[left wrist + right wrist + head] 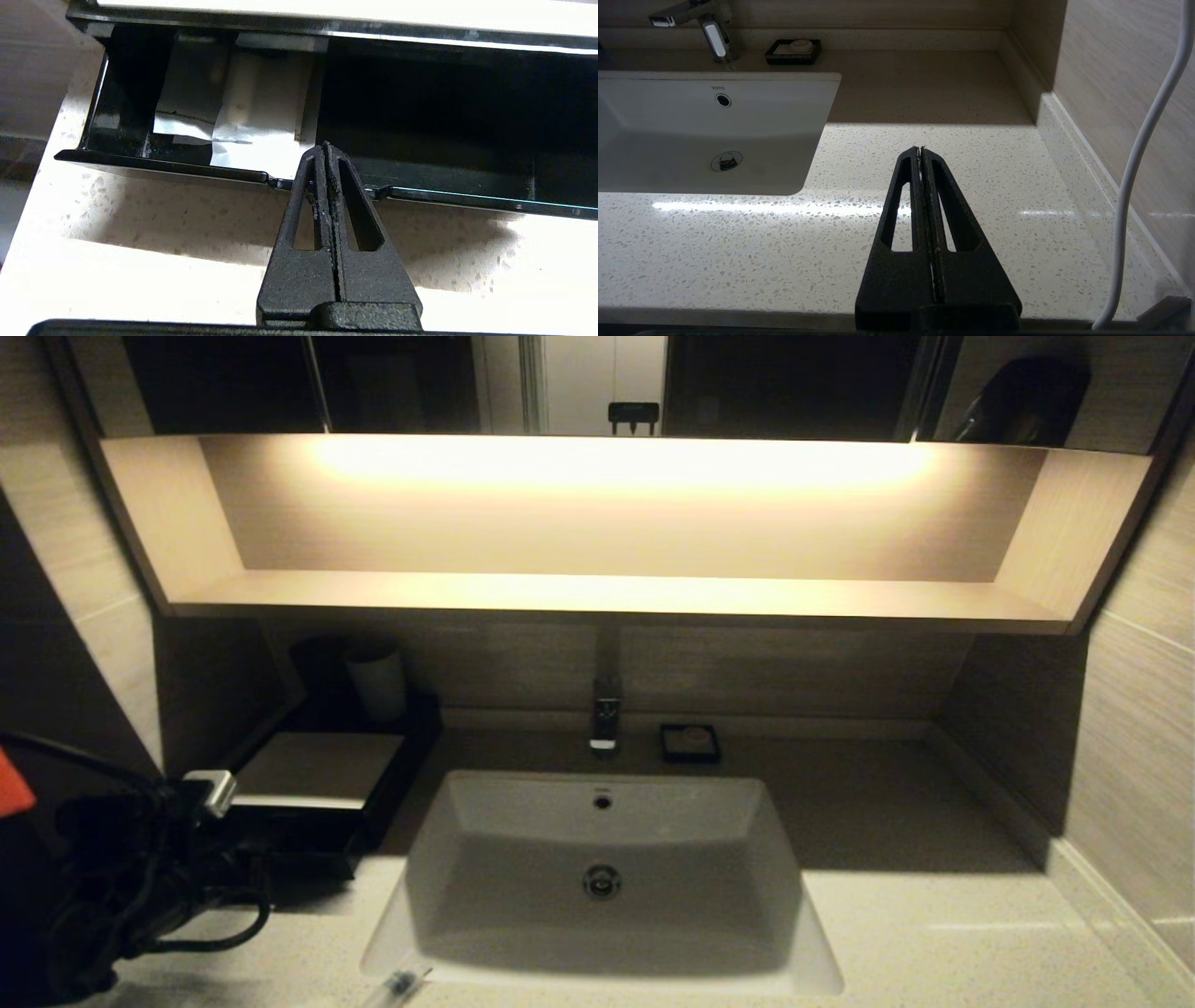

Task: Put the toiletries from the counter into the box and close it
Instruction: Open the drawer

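Right now the left end effector, fingers pressed together w/ nothing between them, sits at the front lip of the shallow black slide-out drawer of the black rectangular organiser box w/ its flat pale beige top panel. That box stands at the back-left corner of the pale speckled stone desk, left of the white rectangular sunk basin. Drawer is pulled out; inside, toward one end, lie a couple of flat silvery-white sachets; rest of the drawer looks dark and I can't tell what else is in it.

One slim clear-wrapped stick lies on the desk's front edge, just by the basin's front-left corner, apart from the box. So, as I read it, the job isn't finished: that item likely has to go in before closing.

If the step in hand is the push-shut, do it well: keep the closed tips centred on the drawer's front lip, push straight along the slide, not at an angle, or the drawer may skew and jam. Go slow so the light box doesn't skid back toward the wall.

Right end effector, fingers shut & empty, is parked above the desk's right half, well apart from the small black square dish near the chrome tap.
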`<state>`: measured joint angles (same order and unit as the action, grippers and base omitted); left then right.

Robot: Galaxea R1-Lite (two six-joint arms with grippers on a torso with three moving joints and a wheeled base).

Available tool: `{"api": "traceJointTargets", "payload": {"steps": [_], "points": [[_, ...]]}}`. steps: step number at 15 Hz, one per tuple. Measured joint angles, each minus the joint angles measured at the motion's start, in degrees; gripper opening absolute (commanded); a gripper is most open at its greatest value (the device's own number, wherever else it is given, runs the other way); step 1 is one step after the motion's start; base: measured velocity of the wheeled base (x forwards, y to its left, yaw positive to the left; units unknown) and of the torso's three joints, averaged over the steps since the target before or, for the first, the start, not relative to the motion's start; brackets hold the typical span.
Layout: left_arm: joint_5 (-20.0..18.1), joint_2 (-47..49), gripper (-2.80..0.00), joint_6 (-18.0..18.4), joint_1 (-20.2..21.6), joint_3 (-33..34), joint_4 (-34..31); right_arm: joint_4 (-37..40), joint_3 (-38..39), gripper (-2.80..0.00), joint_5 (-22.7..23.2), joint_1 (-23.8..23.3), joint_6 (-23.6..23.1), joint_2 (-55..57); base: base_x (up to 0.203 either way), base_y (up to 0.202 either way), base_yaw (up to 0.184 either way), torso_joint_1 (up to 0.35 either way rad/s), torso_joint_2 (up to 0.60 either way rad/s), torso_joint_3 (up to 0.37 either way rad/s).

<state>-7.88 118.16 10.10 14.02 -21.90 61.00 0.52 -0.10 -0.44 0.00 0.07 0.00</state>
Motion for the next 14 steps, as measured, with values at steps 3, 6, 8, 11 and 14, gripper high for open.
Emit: {"api": "traceJointTargets", "payload": {"steps": [3,6,8,11,14], "points": [[0.0,-0.9,-2.80,0.1,0.1,1.4,0.3,0.0,0.0,-2.80,0.0,0.0,0.0,0.0,0.000,0.000,0.000,0.000,0.00,0.000],[0.0,-1.7,-2.80,0.1,0.3,2.3,0.3,0.0,0.0,-2.80,0.0,0.0,0.0,0.0,0.000,0.000,0.000,0.000,0.00,0.000],[-0.1,-2.3,-2.80,0.1,0.6,2.6,0.3,0.0,0.0,-2.80,0.0,0.0,0.0,0.0,0.000,0.000,0.000,0.000,0.00,0.000],[0.0,-3.1,-2.80,0.1,1.0,3.4,0.4,0.0,0.0,-2.80,0.0,0.0,0.0,0.0,0.000,0.000,0.000,0.000,0.00,0.000],[-0.1,-3.9,-2.80,0.4,1.2,4.3,0.4,0.0,0.0,-2.80,0.0,0.0,0.0,0.0,0.000,0.000,0.000,0.000,0.00,0.000]]}}
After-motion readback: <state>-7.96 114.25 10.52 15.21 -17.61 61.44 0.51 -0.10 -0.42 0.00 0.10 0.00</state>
